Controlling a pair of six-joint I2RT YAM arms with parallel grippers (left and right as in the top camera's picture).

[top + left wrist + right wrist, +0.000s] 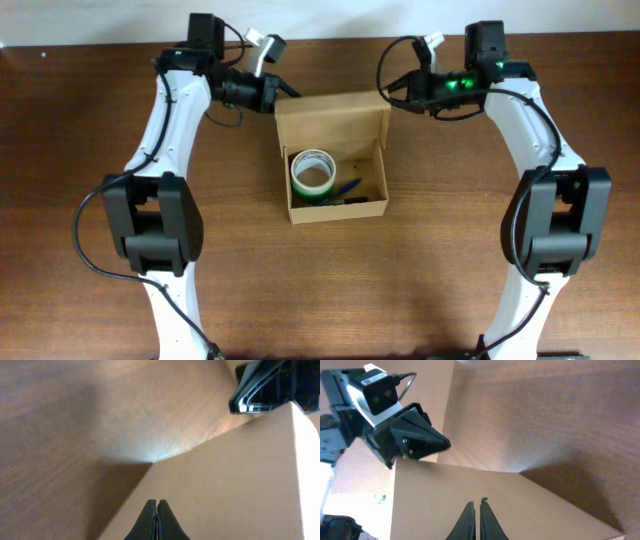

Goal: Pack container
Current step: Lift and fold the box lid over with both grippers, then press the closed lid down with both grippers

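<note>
At the centre of the table [450,285] sits the container [337,211], with its lid flap [332,118] standing open on the far side. A tape roll [313,172] and a pen [347,187] lie inside.

**Pincer state.** The left pincer [157,519] has its fingers pressed together, with nothing seen between them. The right pincer [475,521] is closed to a hairline gap, also with nothing visibly pinched. Each wrist view shows the tips lying over the broad face of the flap. Whether they touch the card cannot be told.

**Position.** The left pincer is at the flap's far left corner and the right pincer at its far right corner. The box body lies nearer the arm bases than both tips. The two pincers face each other across the flap's top edge.

**Risks, as judged.**
- The step in hand appears to be folding the flap down, and uneven pushing from the two corners could twist or crease it.
- The container is light and unanchored, so a push low on the flap could slide or tip the box rather than turn the hinge.
- The tape roll stands high in the box and may stop the flap short of closing.
- The two pincers could collide if both move inward along the edge.
</note>
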